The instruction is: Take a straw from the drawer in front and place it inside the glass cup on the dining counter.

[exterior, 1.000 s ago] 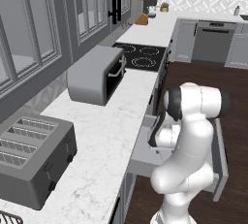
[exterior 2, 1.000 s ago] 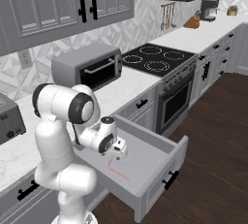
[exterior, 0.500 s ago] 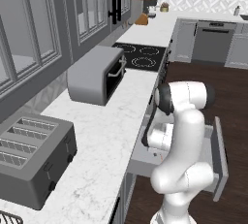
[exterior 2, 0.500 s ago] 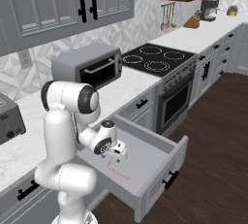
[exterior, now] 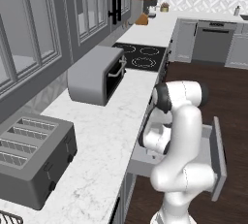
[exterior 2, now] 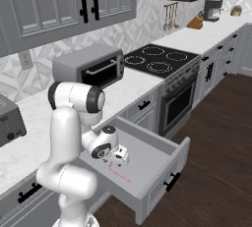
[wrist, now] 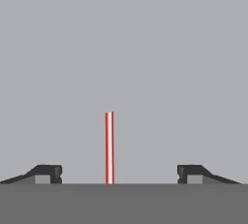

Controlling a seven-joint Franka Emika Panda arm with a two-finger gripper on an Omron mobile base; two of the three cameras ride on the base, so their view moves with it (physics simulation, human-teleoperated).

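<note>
The drawer [exterior 2: 162,184] stands pulled open below the worktop, also seen past my arm in the left base view as the drawer [exterior: 216,156]. On its light-grey floor lies the straw [exterior 2: 120,174], thin and reddish-pink. My gripper [exterior 2: 119,159] reaches down into the drawer just above the straw's near end. In the hand view the straw [wrist: 109,148] runs straight up from between my gripper [wrist: 118,174], whose fingertips [wrist: 48,173] stand wide on either side and do not touch it. The gripper is open. The glass cup and the dining counter are out of view.
A grey toaster oven [exterior 2: 91,66] sits on the marble worktop [exterior: 111,131] behind the drawer, and a toaster [exterior: 31,162] stands at the near left. A black cooktop [exterior 2: 157,59] over an oven lies to the right. Dark wood floor [exterior 2: 216,137] spreads beyond the drawer front.
My hand has sunk a little lower into the drawer toward the straw, and the shoulder has swung slightly. The straw and drawer have not moved.
</note>
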